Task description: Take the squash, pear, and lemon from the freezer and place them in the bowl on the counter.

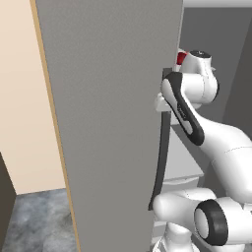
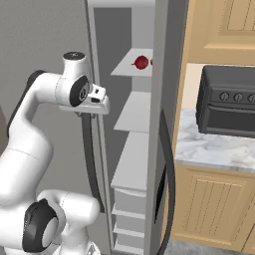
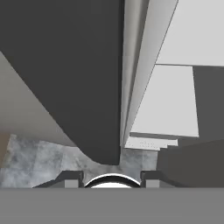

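The freezer (image 2: pixel 132 164) stands partly open, its grey shelves showing through the gap. Its broad grey door (image 1: pixel 113 123) fills the left base view, with the long dark curved handle (image 1: pixel 165 147) along its right edge. My gripper (image 2: pixel 99 105) sits against the upper part of that handle (image 2: pixel 89 154) and is open. In the hand view the dark handle (image 3: pixel 78 87) runs down between my fingertips (image 3: pixel 70 178). A red round fruit (image 2: pixel 141 62) lies on an upper shelf. Squash, pear, lemon and bowl are out of view. The marble counter (image 2: pixel 214 149) lies to the right.
A dark grey toaster oven (image 2: pixel 229 107) stands on the counter, above light wooden cabinet doors (image 2: pixel 209 209). A second dark curved handle (image 2: pixel 169 174) hangs on the freezer's right side. A beige wall (image 1: pixel 24 123) and grey floor (image 1: pixel 34 216) lie left of the door.
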Robot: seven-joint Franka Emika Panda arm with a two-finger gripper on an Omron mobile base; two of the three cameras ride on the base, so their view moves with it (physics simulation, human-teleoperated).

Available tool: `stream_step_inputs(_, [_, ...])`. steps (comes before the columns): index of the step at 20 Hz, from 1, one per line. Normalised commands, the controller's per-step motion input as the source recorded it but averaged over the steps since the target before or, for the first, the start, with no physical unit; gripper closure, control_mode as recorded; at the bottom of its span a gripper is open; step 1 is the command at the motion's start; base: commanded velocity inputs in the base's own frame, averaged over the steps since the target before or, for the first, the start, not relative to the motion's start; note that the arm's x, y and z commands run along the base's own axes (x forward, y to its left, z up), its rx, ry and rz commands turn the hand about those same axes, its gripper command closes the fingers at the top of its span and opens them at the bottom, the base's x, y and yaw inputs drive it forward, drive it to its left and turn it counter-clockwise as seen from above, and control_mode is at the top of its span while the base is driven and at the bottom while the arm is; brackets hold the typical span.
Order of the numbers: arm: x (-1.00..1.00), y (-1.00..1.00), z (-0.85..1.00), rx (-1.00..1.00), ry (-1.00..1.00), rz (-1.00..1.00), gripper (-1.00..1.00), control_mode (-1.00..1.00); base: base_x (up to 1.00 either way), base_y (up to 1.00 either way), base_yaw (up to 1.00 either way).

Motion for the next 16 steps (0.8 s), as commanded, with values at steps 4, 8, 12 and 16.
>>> stream_step_inputs(4, [-0.5, 0.0, 0.0, 0.0, 0.0, -0.02, -1.0, -1.0, 0.0, 0.0, 0.0])
stream_step_inputs(8, [-1.0, -0.14, 0.0, 0.0, -0.01, -0.12, -1.0, -1.0, 0.0, 0.0, 0.0])
stream_step_inputs(12, [-1.0, -0.17, 0.0, 0.0, -0.01, -0.13, -1.0, -1.0, 0.0, 0.0, 0.0])
stream_step_inputs(16, [-0.77, -0.03, 0.0, 0.0, 0.0, -0.05, -1.0, -1.0, 0.0, 0.0, 0.0])
